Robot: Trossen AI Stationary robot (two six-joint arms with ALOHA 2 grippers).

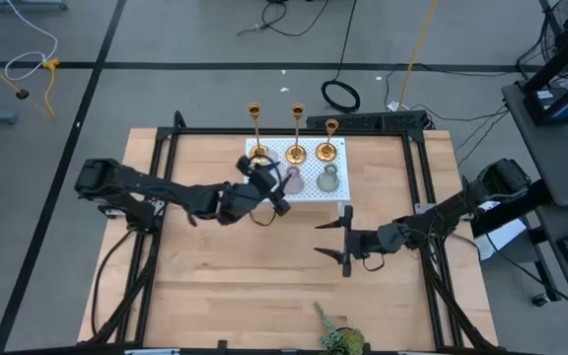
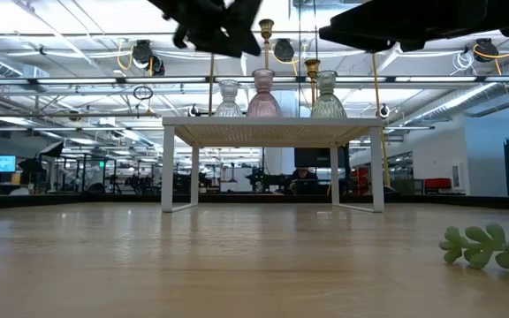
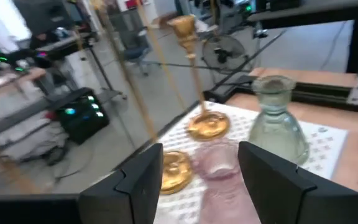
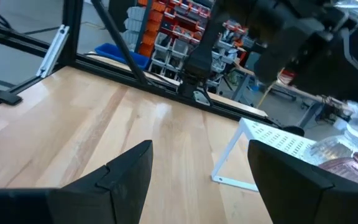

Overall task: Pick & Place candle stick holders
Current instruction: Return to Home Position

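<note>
Left end effector (image 1: 267, 180), fingers spread, hovers over the left end of the white stand (image 1: 309, 193) and hides the clear holder (image 2: 228, 99) from above. On the stand are the pink holder (image 1: 293, 178) and the green holder (image 1: 328, 179), with three gold candlesticks (image 1: 297, 153) along its far edge. Right end effector (image 1: 325, 239), also spread, hangs over the bare worktop (image 1: 215, 286).

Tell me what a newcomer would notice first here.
The white perforated stand at the table's far edge, holding three gold candlesticks behind the clear holder, pink holder and green holder. The left gripper hangs open above the stand's left half; the right gripper is open over bare wood off its right corner.
</note>
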